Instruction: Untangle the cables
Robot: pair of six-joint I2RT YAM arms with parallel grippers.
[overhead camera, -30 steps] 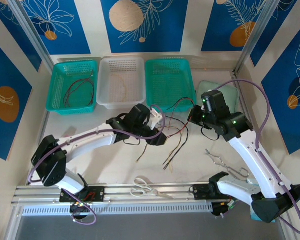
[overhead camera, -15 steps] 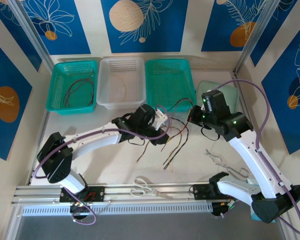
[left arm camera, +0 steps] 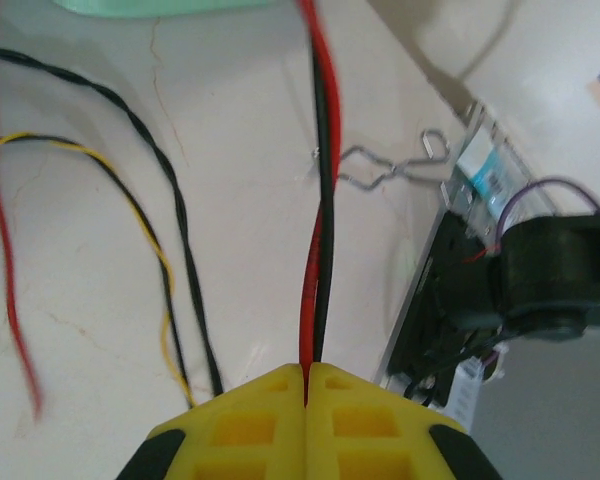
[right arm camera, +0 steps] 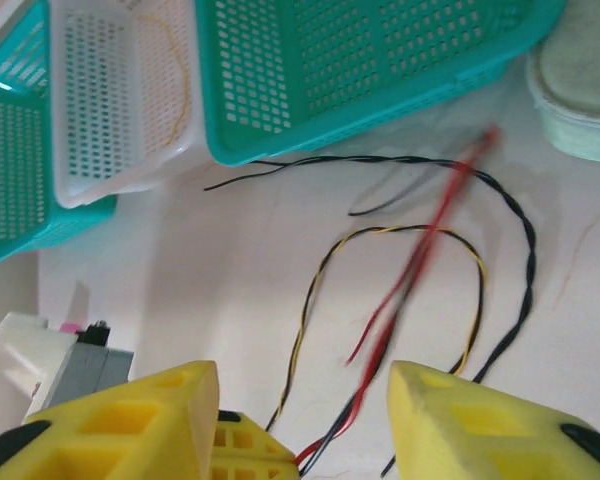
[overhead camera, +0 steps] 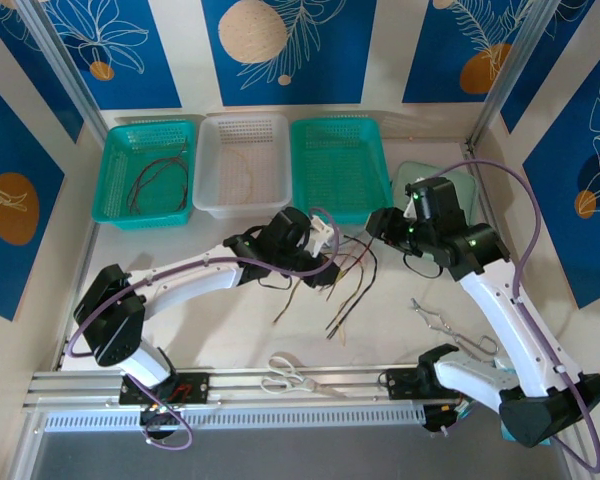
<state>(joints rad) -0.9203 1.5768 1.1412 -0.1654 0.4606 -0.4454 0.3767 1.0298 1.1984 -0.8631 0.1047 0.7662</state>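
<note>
Top view: thin red, black and yellow cables point(overhead camera: 352, 285) lie at six o'clock from the teal mesh plastic basket point(overhead camera: 340, 170); left wrist: left gripper point(left arm camera: 307, 372) pinches shut on a red-and-black cable pair point(left arm camera: 320, 240) running toward twelve o'clock; right wrist: right gripper point(right arm camera: 305, 390) gapes open, the cables lying at twelve o'clock.

Your red cable point(right arm camera: 425, 245) was blurred in the right wrist view; the red-and-black pair point(left arm camera: 320, 220) ran past the left wrist view's top edge.

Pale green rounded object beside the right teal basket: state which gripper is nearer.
Right. The right gripper, jaws parted, sits just left of the pale green rounded object; the left gripper, shut on a red-and-black cable, is farther left.
</note>
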